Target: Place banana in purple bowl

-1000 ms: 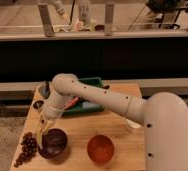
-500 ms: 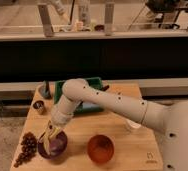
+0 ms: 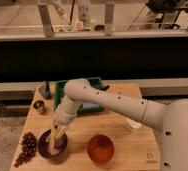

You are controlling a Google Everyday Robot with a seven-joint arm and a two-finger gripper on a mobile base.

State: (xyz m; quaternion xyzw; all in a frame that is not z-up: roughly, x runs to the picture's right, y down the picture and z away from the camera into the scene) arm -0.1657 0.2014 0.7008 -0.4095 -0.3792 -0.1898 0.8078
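Note:
The purple bowl [image 3: 43, 151] sits near the front left of the wooden table. My gripper [image 3: 57, 133] hangs over the bowl, pointing down into it, at the end of the white arm that reaches in from the right. It is open around the banana [image 3: 54, 138], a pale yellow elongated fruit. The banana stands steeply between the open fingers, with its lower end inside the bowl's rim. I cannot tell whether it touches the bowl's bottom.
An orange-red bowl [image 3: 100, 148] stands right of the purple one. A dark grape bunch [image 3: 25, 148] lies at the front left edge. A green tray [image 3: 62, 91] is behind the arm. A small metal cup [image 3: 38, 106], a dark object [image 3: 45, 90] and a white cup [image 3: 133, 125] stand around.
My gripper has moved right and slightly forward with the banana, from beside the bowl's left rim to over the bowl. The bowls and grapes have not moved.

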